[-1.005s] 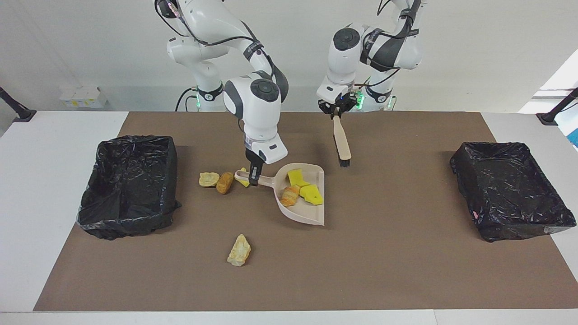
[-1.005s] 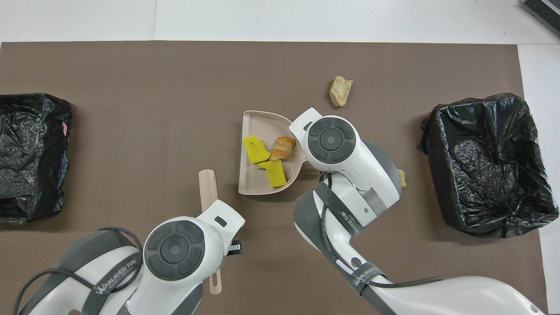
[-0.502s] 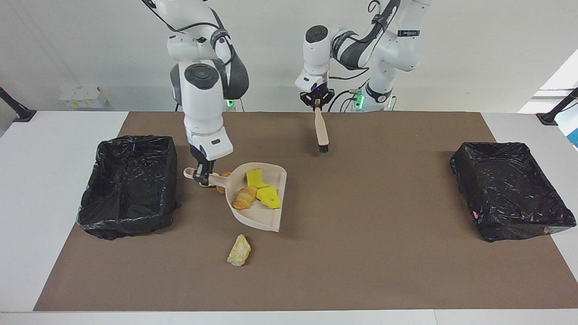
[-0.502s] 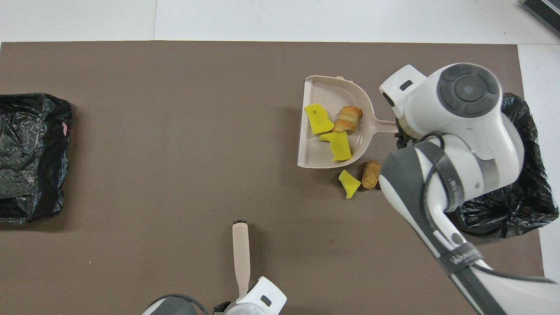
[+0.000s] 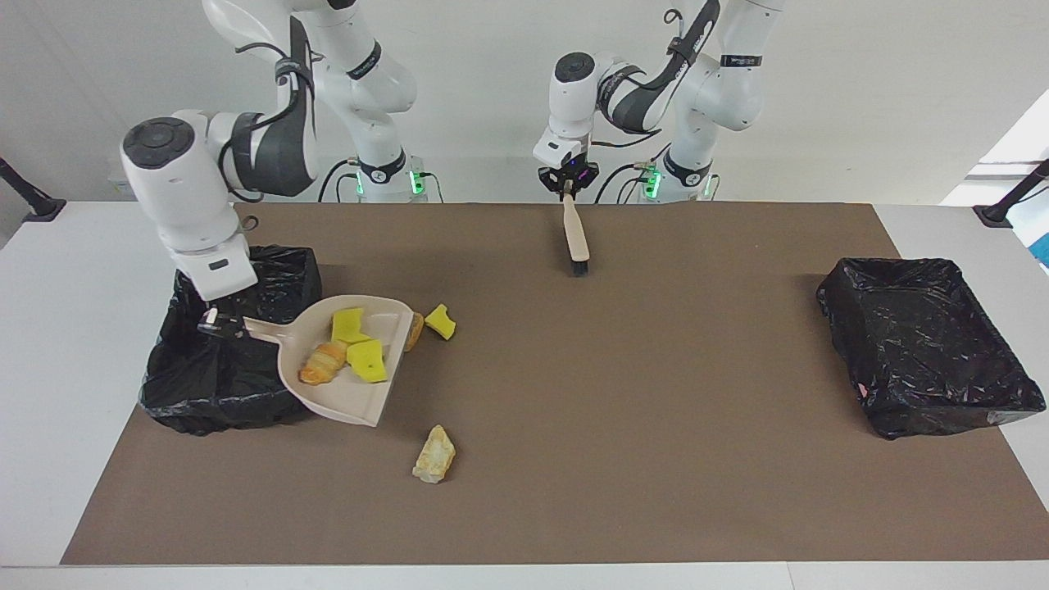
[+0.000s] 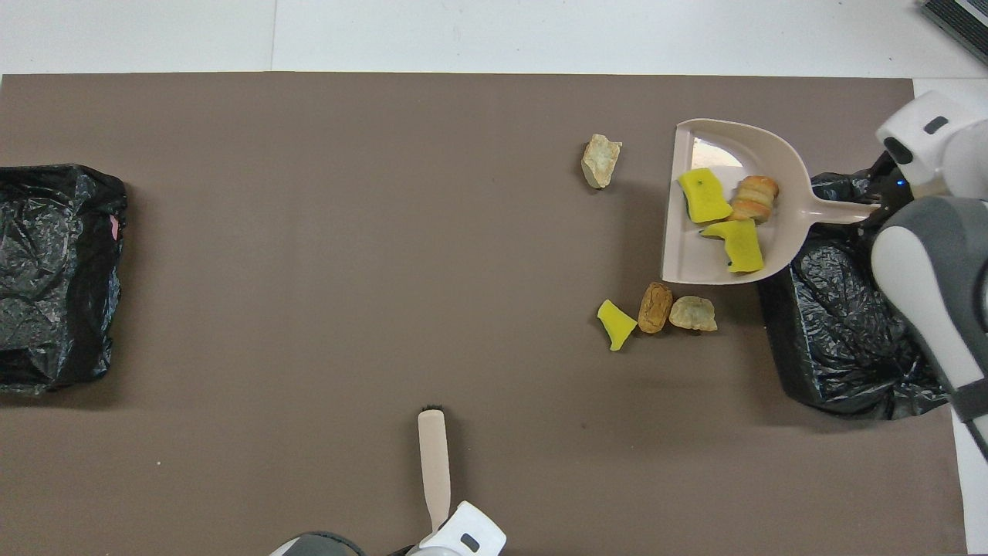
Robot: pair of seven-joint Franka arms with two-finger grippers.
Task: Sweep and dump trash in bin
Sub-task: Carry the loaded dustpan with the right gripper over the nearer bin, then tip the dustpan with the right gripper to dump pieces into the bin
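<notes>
My right gripper (image 5: 220, 325) is shut on the handle of the beige dustpan (image 5: 348, 403), held up over the edge of the black bin (image 5: 233, 270) at the right arm's end. In the pan lie two yellow chunks (image 5: 366, 361) and a bread-like roll (image 5: 322, 363). On the mat beside the bin lie a yellow chunk (image 6: 616, 324), a brown piece (image 6: 654, 307) and a beige lump (image 6: 692, 313). A pale lump (image 5: 434, 455) lies farther from the robots. My left gripper (image 5: 567, 188) is shut on the brush (image 5: 576, 238), bristles down over the mat.
A second black-lined bin (image 5: 926, 344) stands at the left arm's end of the table, also in the overhead view (image 6: 54, 278). The brown mat (image 5: 656, 410) covers the table's middle, with white table around it.
My right arm has carried the loaded dustpan sideways from the mat's middle to the bin at its end. My left arm has drawn the brush back toward the robots and now holds still.
</notes>
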